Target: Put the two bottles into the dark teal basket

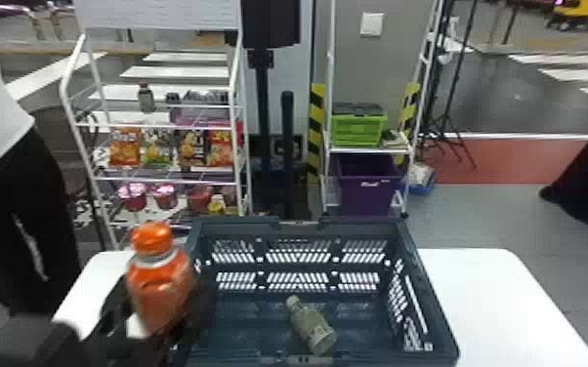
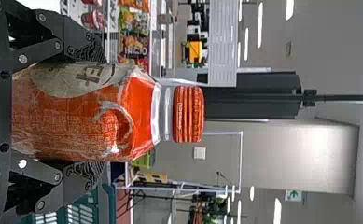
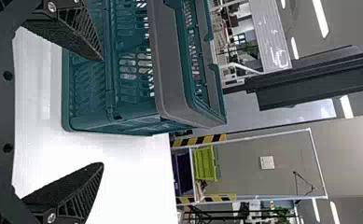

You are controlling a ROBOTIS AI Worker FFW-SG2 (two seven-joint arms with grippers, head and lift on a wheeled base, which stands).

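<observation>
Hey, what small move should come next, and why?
Probably carry the orange bottle rightward over the basket, since the left fingers grip it beside the basket's left wall, while the other bottle already lies inside.

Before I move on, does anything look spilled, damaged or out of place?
I see no spill or damage. Only the grey bottle looks askew: it lies on its side in the basket, whereas the orange bottle is held roughly upright in the left gripper.

Crosswalk-striped floor behind a white table (image 1: 493,288), white snack rack (image 1: 236,105), grey wall (image 1: 346,63).
</observation>
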